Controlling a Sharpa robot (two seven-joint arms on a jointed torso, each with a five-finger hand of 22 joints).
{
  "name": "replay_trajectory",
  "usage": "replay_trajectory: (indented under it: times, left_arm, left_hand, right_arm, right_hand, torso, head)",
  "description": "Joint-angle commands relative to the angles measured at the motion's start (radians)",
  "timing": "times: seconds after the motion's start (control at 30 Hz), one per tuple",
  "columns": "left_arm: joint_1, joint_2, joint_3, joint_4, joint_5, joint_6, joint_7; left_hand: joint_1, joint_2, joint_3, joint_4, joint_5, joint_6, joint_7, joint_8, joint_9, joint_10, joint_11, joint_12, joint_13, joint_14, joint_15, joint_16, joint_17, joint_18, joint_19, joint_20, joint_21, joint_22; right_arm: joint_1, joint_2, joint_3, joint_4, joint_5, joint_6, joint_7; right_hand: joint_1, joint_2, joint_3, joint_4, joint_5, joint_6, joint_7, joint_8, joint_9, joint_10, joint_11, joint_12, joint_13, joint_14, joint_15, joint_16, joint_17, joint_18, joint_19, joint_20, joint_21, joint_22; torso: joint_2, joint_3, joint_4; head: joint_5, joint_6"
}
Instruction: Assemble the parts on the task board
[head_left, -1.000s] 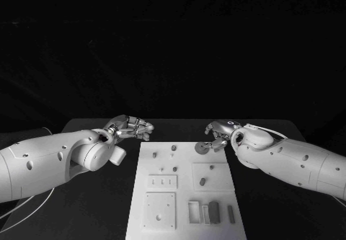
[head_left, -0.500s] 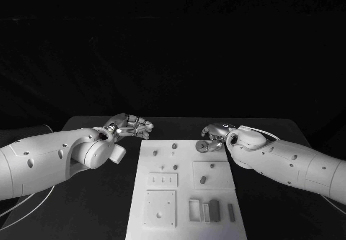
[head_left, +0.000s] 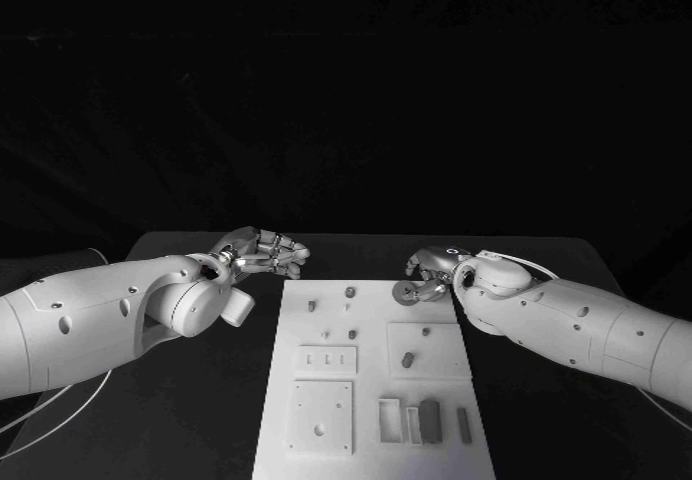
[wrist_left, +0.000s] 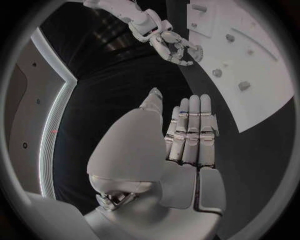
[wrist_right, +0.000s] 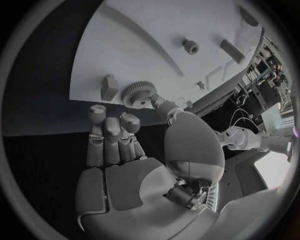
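The black desk (head_left: 188, 400) carries the white board (head_left: 368, 420), which runs down its middle. The left hand (head_left: 263, 252) hovers over the desk just off the board's far left corner; its fingers lie straight and side by side, gripping nothing. The right hand (head_left: 430, 272) is at the board's far right corner and has its thumb tip at the rim of a small gear (head_left: 410, 291), which lies flat on the board. Grey parts lie on the board: a peg (head_left: 348, 292) near the far end, an oval piece (head_left: 407, 361) on a raised square, and bars (head_left: 428, 418) in slots at the near end.
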Motion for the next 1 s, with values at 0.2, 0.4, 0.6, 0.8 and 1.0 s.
replay_trajectory:
  times: [0.2,0.4,0.6,0.8,1.0]
  left_arm:
    - [0.001,0.0,0.001,0.003,-0.01,0.01,-0.005]
    - [0.001,0.001,0.001,0.003,-0.01,0.011,-0.005]
    - [0.001,0.0,0.001,0.003,-0.011,0.01,-0.005]
    - [0.001,0.0,0.001,0.003,-0.011,0.01,-0.006]
    - [0.001,0.0,0.001,0.004,-0.011,0.011,-0.006]
  left_hand:
    - [-0.005,-0.002,0.006,-0.002,0.003,-0.001,0.003,-0.005,0.001,0.007,0.002,-0.007,0.001,0.007,0.002,-0.005,0.001,0.016,0.003,-0.004,-0.005,0.002]
    - [-0.005,-0.001,0.007,-0.002,0.003,-0.001,0.003,-0.005,0.001,0.007,0.002,-0.007,0.001,0.007,0.002,-0.005,0.001,0.016,0.003,-0.004,-0.005,0.002]
    - [-0.005,-0.001,0.007,-0.002,0.003,-0.001,0.003,-0.005,0.001,0.007,0.002,-0.007,0.001,0.007,0.002,-0.005,0.001,0.016,0.003,-0.004,-0.005,0.002]
    - [-0.005,-0.001,0.007,-0.002,0.003,-0.001,0.003,-0.005,0.001,0.007,0.002,-0.007,0.002,0.007,0.002,-0.005,0.001,0.016,0.003,-0.004,-0.006,0.002]
    - [-0.005,-0.001,0.007,-0.002,0.003,-0.001,0.003,-0.005,0.001,0.007,0.002,-0.007,0.002,0.007,0.002,-0.005,0.001,0.016,0.003,-0.004,-0.006,0.002]
  right_arm:
    - [-0.001,0.002,-0.001,-0.009,0.003,0.057,0.015]
    - [-0.001,0.008,-0.002,-0.015,0.003,0.062,0.017]
    - [-0.001,0.012,-0.002,-0.02,0.003,0.063,0.019]
    - [-0.001,0.014,-0.002,-0.023,0.003,0.067,0.021]
    - [-0.001,0.017,-0.002,-0.028,0.006,0.079,0.028]
  right_hand:
    - [0.0,0.007,-0.004,-0.001,0.005,0.003,0.0,0.003,0.001,-0.002,-0.007,0.003,0.001,0.001,-0.004,0.002,0.001,0.045,0.0,-0.007,0.004,0.014]
    - [0.001,0.015,-0.009,-0.003,0.005,0.005,-0.002,0.006,0.002,0.0,-0.01,0.006,0.001,0.002,-0.007,0.004,0.001,0.045,-0.001,-0.007,0.005,0.015]
    - [0.001,0.015,-0.009,-0.003,0.005,0.005,-0.002,0.006,0.002,0.0,-0.01,0.006,0.001,0.002,-0.007,0.004,0.001,0.045,-0.001,-0.007,0.005,0.015]
    - [0.01,0.044,-0.008,-0.009,0.015,0.019,-0.009,0.015,0.006,0.007,-0.015,0.011,0.002,0.005,-0.009,0.009,0.003,0.045,0.001,-0.008,0.008,0.017]
    - [0.01,0.045,-0.008,-0.009,0.015,0.02,-0.01,0.015,0.007,0.007,-0.015,0.011,0.002,0.005,-0.009,0.009,0.003,0.045,0.001,-0.008,0.009,0.017]
  torso:
    - [-0.001,0.0006,-0.0027]
    - [-0.001,0.0008,-0.0023]
    - [-0.001,0.0004,-0.0008]
    - [-0.001,0.0006,-0.0019]
    - [-0.001,0.0005,-0.0016]
  head:
    - [0.003,-0.003]
    - [0.003,-0.004]
    - [0.003,-0.005]
    - [0.002,-0.006]
    - [0.002,-0.007]
